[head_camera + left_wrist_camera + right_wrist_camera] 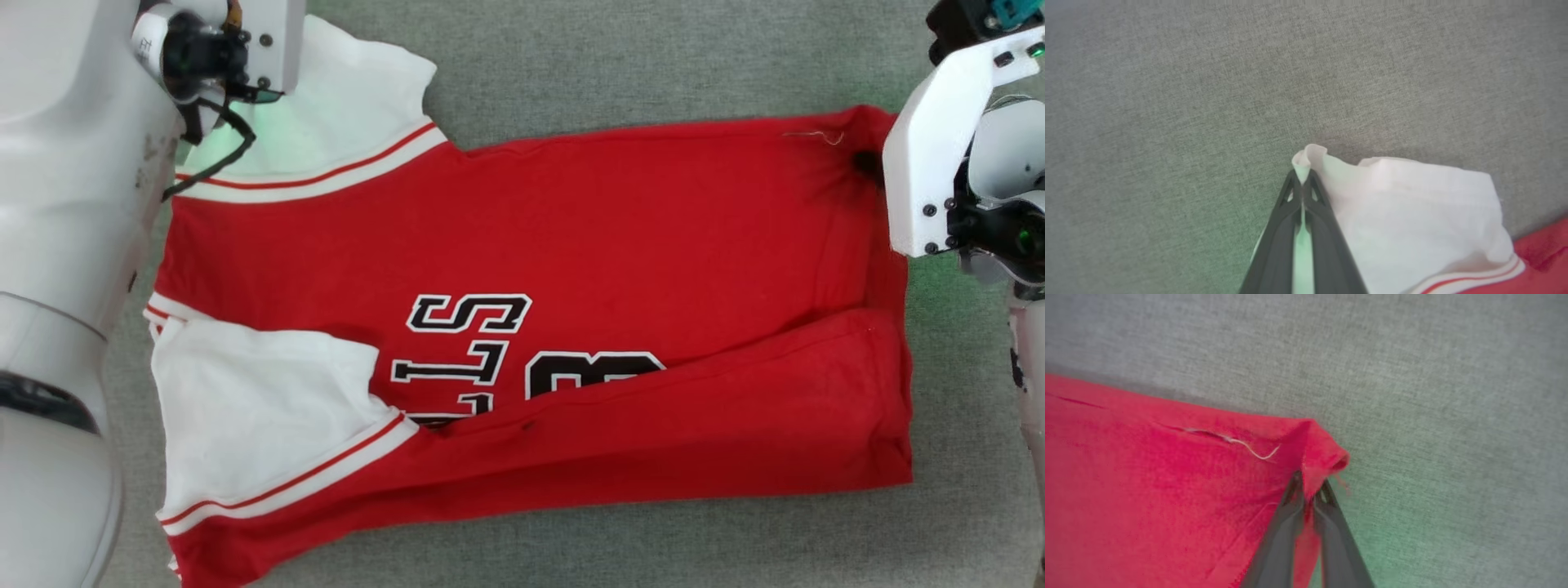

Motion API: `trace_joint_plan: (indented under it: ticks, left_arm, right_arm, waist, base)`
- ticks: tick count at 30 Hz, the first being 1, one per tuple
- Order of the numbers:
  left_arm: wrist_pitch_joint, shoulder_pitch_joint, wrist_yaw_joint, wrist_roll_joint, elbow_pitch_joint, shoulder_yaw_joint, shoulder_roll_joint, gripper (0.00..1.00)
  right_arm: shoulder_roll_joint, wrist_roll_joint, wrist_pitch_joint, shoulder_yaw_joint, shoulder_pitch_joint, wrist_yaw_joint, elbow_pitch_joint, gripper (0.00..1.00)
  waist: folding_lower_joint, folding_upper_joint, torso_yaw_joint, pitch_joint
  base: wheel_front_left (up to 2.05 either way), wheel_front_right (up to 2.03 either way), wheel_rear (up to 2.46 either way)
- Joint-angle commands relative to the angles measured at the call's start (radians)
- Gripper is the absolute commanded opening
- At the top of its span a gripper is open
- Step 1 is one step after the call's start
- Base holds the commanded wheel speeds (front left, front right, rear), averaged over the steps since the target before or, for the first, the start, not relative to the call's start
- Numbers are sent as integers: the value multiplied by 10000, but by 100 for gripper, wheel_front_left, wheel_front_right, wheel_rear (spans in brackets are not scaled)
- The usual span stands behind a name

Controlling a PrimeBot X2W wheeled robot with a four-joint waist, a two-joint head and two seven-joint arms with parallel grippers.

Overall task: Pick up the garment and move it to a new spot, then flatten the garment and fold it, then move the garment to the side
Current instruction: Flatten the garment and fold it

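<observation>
Left gripper [1302, 181]: clamps shut on the tip of the far white sleeve [1412, 204] of the garment [612, 229]. Right gripper [1309, 486]: nips the far red hem corner [1327, 457], cloth bunched between nearly closed jaws. Lies stretched across the grey surface [653, 57] between both arms, near long edge already folded over the lettering [469, 314]. Judged mid-fold. Next, likely: raise both corners together, carry them toward the near edge, keep the cloth taut, lay flat.

The garment [620, 229] lies between both grippers
Its sleeve corner sits in the left gripper [1302, 180], its hem corner in the right gripper [1309, 485]
</observation>
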Motion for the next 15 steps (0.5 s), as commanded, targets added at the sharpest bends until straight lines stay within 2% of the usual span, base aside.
trace_joint_plan:
  ticks: [1, 9, 15]
  left_arm:
    - [-201, -39, -36, -90, 69, 40, -43, 0]
    - [-601, 83, -118, -487, 13, 221, 74, 0]
    - [-622, 591, -108, -777, -664, 31, 480, 0]
  right_arm:
    - [105, 8, -56, -47, 199, -5, 343, 0]
    - [-227, 404, -981, -143, 297, -3, 18, 0]
    - [-766, 1033, -1948, 238, 866, -3, -293, 0]
  waist:
    - [0, 0, 89, -81]
    - [0, 0, 430, -678]
    - [0, 0, 815, -1522]
  base:
    - [0, 0, 0]
    - [0, 0, 0]
    - [0, 0, 0]
